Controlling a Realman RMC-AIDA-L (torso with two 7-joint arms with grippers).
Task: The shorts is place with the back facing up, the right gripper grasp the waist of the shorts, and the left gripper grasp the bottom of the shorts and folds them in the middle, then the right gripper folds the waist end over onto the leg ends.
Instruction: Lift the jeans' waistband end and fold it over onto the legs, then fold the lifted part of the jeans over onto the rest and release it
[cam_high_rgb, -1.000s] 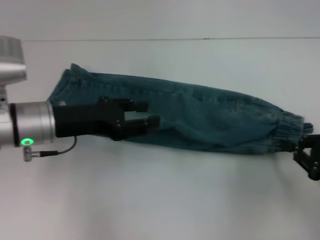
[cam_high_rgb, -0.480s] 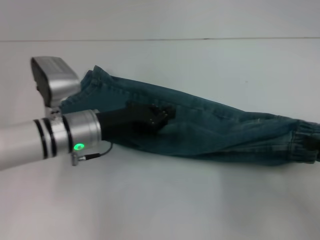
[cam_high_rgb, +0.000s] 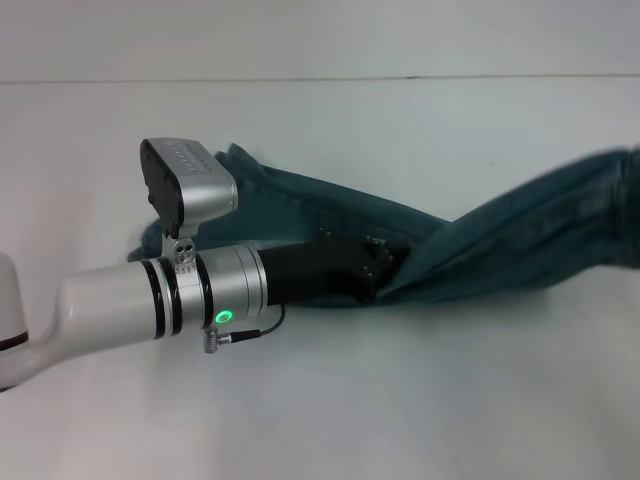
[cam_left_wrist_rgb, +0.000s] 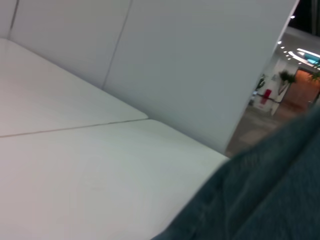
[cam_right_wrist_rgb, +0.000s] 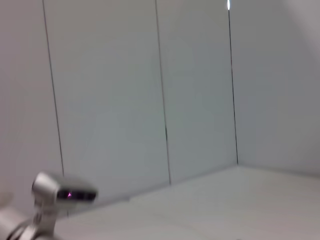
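Observation:
The shorts (cam_high_rgb: 480, 245) lie folded into a long blue-green denim strip across the table. Their right end (cam_high_rgb: 610, 190) is raised off the table, blurred, and runs out past the edge of the head view. The left end (cam_high_rgb: 245, 165) rests on the table, partly hidden behind my left wrist. My left gripper (cam_high_rgb: 385, 265) reaches in from the left, its black tip against the middle of the strip at its near edge. Denim (cam_left_wrist_rgb: 260, 200) fills one corner of the left wrist view. My right gripper shows in no view.
The white table (cam_high_rgb: 400, 400) stretches around the shorts, with a pale wall behind it. My left arm's silver wrist and its camera box (cam_high_rgb: 190, 185) stand over the left part of the shorts. The right wrist view shows wall panels and that same left wrist (cam_right_wrist_rgb: 65, 192).
The shorts have slid to the right, and their right end has risen off the table. My left gripper has moved right with them and turned. The right gripper has left the head view.

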